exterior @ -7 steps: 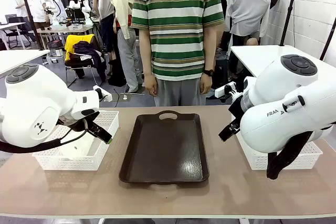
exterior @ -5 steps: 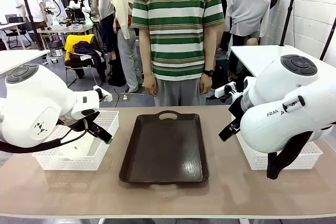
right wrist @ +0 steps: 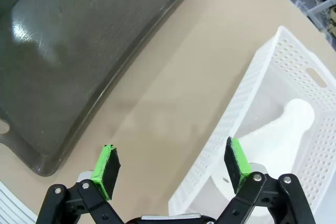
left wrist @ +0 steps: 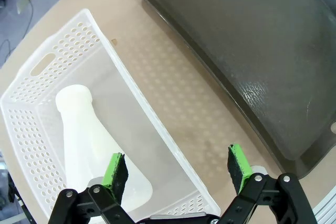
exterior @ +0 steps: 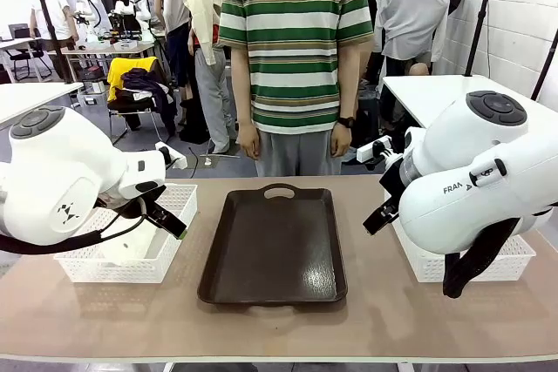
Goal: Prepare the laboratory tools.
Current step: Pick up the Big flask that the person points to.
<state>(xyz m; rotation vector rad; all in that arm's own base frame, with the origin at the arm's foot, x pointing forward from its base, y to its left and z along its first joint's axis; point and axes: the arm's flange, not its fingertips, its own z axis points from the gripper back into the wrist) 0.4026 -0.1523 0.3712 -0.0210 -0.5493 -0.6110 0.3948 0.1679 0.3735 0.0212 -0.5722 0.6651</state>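
Observation:
A frosted-white conical flask (left wrist: 84, 140) lies on its side inside the left white mesh basket (left wrist: 63, 56). My left gripper (left wrist: 177, 169) hangs open above that basket's right wall, nothing between its green pads. A second flask (right wrist: 273, 129) lies in the right mesh basket (right wrist: 273, 66), neck pointing away. Over this basket's wall and the bare tabletop my right gripper (right wrist: 169, 162) is open and empty. In the front view both white arms sit folded over their baskets (exterior: 131, 241) (exterior: 475, 259).
A dark brown tray (exterior: 275, 246) with a handle slot lies in the table's middle, nothing on it; it also shows as the tray (left wrist: 247, 51) and tray (right wrist: 89, 40). A person (exterior: 295, 58) in a green striped shirt stands at the far side, hands down.

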